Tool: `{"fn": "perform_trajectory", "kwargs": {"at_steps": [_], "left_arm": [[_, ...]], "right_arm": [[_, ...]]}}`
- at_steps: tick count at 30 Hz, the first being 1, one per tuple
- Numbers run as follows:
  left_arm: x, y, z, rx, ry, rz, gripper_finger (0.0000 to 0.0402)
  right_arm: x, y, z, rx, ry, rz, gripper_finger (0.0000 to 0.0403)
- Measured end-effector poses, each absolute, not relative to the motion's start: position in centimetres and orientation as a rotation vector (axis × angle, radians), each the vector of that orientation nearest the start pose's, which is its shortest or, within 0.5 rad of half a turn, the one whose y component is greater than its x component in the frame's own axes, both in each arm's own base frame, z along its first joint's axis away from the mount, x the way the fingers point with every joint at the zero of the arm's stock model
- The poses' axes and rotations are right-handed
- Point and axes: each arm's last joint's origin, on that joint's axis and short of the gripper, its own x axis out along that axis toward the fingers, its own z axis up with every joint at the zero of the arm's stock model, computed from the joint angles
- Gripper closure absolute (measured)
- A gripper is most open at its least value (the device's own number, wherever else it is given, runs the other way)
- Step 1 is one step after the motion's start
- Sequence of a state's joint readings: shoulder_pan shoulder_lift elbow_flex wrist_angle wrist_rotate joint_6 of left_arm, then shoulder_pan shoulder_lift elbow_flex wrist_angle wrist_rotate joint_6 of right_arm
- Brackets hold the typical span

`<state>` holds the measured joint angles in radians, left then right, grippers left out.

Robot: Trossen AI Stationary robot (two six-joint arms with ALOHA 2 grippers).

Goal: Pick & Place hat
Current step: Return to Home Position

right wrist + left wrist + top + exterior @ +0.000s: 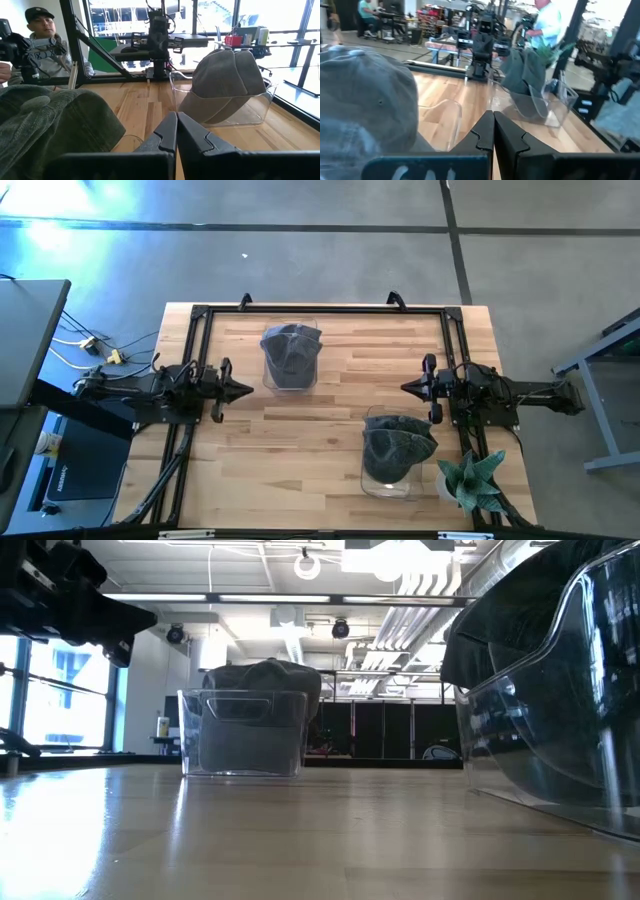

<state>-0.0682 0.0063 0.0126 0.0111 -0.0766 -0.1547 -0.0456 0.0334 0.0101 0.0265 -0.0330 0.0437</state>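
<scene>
Light gray fabric caps point(292, 348), two as far as the right wrist view lets one tell, lie nested in a clear plastic bin point(268, 382) toward the far middle of the pale wooden counter point(330, 415). Two nested dark gray-green fabric caps fill a second clear plastic bin point(392, 488), which stands nearer the front and right of centre. The two bins are well apart, with bare wood between them. In each, the crowns rise above the rim.

The left pincer point(242, 389) is held above the counter's left side. It sits just beside the far bin's front corner and points inward. Its wrist view shows the two dark fingers pressed flat together with nothing between them. The right pincer point(408, 387) hangs at the right side and faces the left one across the middle of the counter, near the back corner of the front bin. Its fingers are likewise pinched against each other and empty.

A green leafy plant point(472, 480) stands at the front right corner, just beside the front bin. A black metal frame point(320, 308) runs round the counter's back and sides. Beyond the counter, in the right wrist view, a person point(42, 37) in a dark cap sits behind the frame.
</scene>
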Motion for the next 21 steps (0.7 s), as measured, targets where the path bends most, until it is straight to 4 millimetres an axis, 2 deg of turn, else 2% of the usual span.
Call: {"fn": "perform_trajectory", "kwargs": {"at_steps": [21], "left_arm": [[9.77, 0.15, 16.76, -0.154, -0.011, 0.006, 0.0401]], "right_arm": [[9.91, -0.36, 16.69, 0.044, -0.004, -0.013, 0.0401]]}}
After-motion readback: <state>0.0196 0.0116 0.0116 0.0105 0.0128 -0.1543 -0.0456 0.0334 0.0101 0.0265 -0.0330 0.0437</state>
